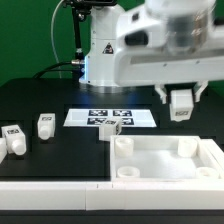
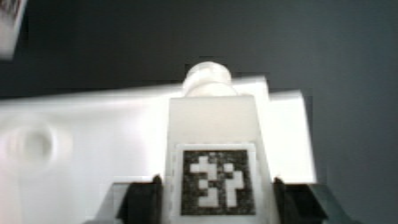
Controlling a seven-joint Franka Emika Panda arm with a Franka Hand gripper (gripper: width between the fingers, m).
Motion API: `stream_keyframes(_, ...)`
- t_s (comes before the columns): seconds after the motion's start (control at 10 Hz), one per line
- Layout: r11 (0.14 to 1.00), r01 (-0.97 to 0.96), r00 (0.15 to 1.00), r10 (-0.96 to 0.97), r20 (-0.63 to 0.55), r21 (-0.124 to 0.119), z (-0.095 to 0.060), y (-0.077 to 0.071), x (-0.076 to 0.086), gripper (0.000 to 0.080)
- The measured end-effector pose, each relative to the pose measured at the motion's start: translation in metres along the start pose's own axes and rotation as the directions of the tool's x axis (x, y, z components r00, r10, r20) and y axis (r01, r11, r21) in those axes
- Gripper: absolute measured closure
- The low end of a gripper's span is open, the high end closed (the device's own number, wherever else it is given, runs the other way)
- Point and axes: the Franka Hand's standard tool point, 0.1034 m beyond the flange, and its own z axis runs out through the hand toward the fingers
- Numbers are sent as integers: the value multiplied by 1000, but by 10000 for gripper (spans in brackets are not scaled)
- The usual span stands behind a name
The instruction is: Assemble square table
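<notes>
While gripping a leg (image 2: 214, 120) tight in the gripper (image 1: 182, 108) above the far edge of the tabletop (image 1: 160, 160), seems midway through placing it. Next, needs lining up over a corner hole (image 2: 27, 145), lowering, then screwing in.

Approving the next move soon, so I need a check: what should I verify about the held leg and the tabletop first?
1. White tagged block leg clamped between the fingers: ok.
2. Leg's rounded tip pointing away from the gripper: ok.
3. White square plastic tray-like tabletop lying rim up beneath: ok.
4. Tip lined up over a round corner hole: cannot tell.
5. Nearest loose white leg clear of the tabletop's corner: cannot tell.
</notes>
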Motion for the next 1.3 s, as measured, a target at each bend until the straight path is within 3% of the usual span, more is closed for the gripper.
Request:
stream_keyframes(0.1, 1000, -6, 998, 6, -58, -1, -3, -11, 3, 515)
stream_keyframes(0.3, 1000, 6, 978, -4, -210, 8, 2, -5, 4, 515)
stream_keyframes(0.5, 1000, 22, 939, -15, -343, 15, 1, -10, 13, 515)
stream_keyframes(0.6, 998, 63, 893, -58, -446, -3, -2, -13, 26, 515)
stream_keyframes(0.8, 984, 163, 791, -174, -587, -72, -3, -25, 43, 515)
stream_keyframes(0.9, 985, 161, 742, -162, -650, -62, -4, -27, 44, 515)
stream_keyframes(1.1, 985, 163, 738, -163, -655, -63, 0, -26, 42, 515)
stream_keyframes(1.2, 983, 169, 736, -173, -655, -70, 0, -25, 43, 515)
stream_keyframes(1.3, 975, 195, 722, -213, -659, -101, -2, -24, 44, 515)
